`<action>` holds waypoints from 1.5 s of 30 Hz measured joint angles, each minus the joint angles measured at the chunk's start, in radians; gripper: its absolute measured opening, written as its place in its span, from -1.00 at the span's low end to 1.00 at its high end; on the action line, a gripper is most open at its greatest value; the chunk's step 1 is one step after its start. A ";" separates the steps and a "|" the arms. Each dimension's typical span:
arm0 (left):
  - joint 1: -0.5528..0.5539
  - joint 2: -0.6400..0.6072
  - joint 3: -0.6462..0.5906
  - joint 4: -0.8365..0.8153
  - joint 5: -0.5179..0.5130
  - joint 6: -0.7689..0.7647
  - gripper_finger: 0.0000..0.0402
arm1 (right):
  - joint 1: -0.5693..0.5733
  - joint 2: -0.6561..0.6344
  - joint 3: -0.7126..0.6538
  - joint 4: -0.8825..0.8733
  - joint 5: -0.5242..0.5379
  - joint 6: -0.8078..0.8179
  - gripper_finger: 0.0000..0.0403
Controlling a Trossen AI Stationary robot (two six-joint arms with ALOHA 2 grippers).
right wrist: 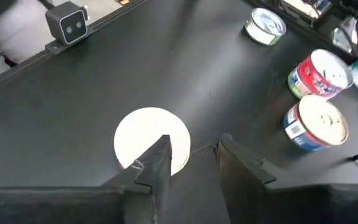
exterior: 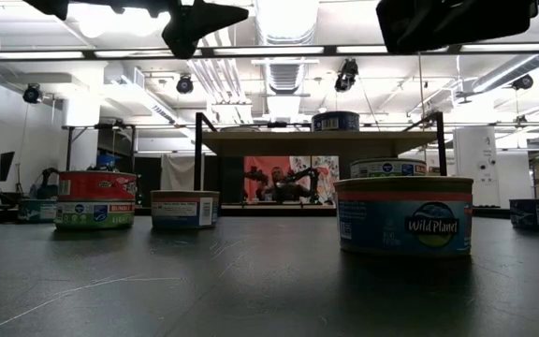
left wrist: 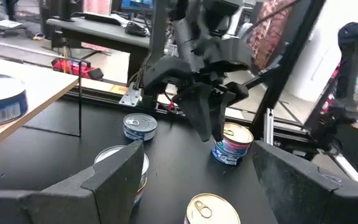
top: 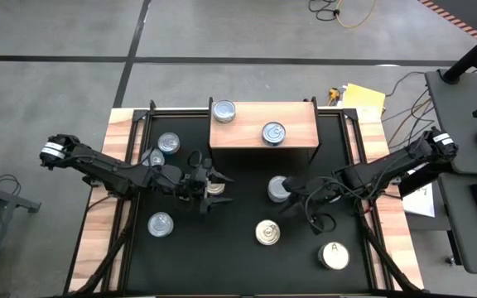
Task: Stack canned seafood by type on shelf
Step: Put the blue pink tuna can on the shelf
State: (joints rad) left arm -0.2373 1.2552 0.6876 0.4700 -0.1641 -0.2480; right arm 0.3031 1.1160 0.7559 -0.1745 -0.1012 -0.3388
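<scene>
Taking the shelf's side of the worktop [top: 238, 269] as twelve o'clock, my left jaws stand wide open near the middle, gripping nothing, with a gold-topped tin [top: 215, 189] lying in the gap between them; whether either finger touches it I cannot tell. My right jaws, off at three o'clock from that tin, are parted only narrowly and are empty. Just beside them at about ten o'clock sits a silver-topped tin [top: 278, 189], and near them at seven o'clock a pale gold-topped tin [top: 267, 233] lies ahead of my fingertips, apart from them. Farther out at five o'clock is the white tin marked "A" [top: 334, 255]. Behind my left jaws, two tins [top: 169, 144] huddle at ten o'clock, with a lone tin [top: 161, 223] at eight. At twelve o'clock from both jaws stands the wooden shelf [top: 247, 124], carrying a left-hand tin [top: 224, 110] and a middle tin [top: 275, 132], well apart from each other.
</scene>
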 joint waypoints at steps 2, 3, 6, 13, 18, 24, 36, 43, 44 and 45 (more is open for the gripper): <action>-0.004 0.003 -0.002 0.012 0.150 0.064 0.41 | 0.000 0.000 0.000 0.000 -0.001 0.068 -0.38; -0.008 0.010 -0.002 0.040 0.255 0.101 0.41 | 0.000 0.000 0.000 0.000 0.001 0.114 -0.37; -0.020 0.034 -0.003 0.135 0.571 0.193 0.41 | -0.002 0.000 0.000 0.000 0.000 0.251 -0.35; -0.022 0.087 -0.003 0.160 0.867 0.348 0.41 | -0.002 0.000 -0.005 -0.010 -0.003 0.395 -0.38; -0.024 0.133 -0.003 0.180 0.934 0.382 0.41 | -0.002 0.000 -0.011 -0.012 -0.003 0.394 -0.42; -0.022 0.162 -0.003 0.187 0.830 0.343 0.39 | -0.002 0.000 -0.013 -0.011 -0.003 0.391 -0.45; -0.015 0.162 -0.003 0.171 0.408 0.159 0.11 | -0.002 0.000 -0.014 -0.010 -0.003 0.391 -0.45; -0.015 0.162 -0.003 0.112 0.280 0.109 -0.11 | -0.002 0.000 -0.014 -0.010 -0.002 0.391 -0.54; -0.015 0.162 -0.003 0.104 0.274 0.107 -0.15 | -0.002 0.000 -0.014 -0.010 -0.002 0.393 -0.55; -0.015 0.162 -0.003 0.098 0.269 0.107 -0.18 | -0.002 0.000 -0.014 -0.009 -0.002 0.399 -0.56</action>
State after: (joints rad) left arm -0.2523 1.4170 0.6842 0.5684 0.1049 -0.1410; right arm 0.3012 1.1164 0.7418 -0.1838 -0.1033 0.0598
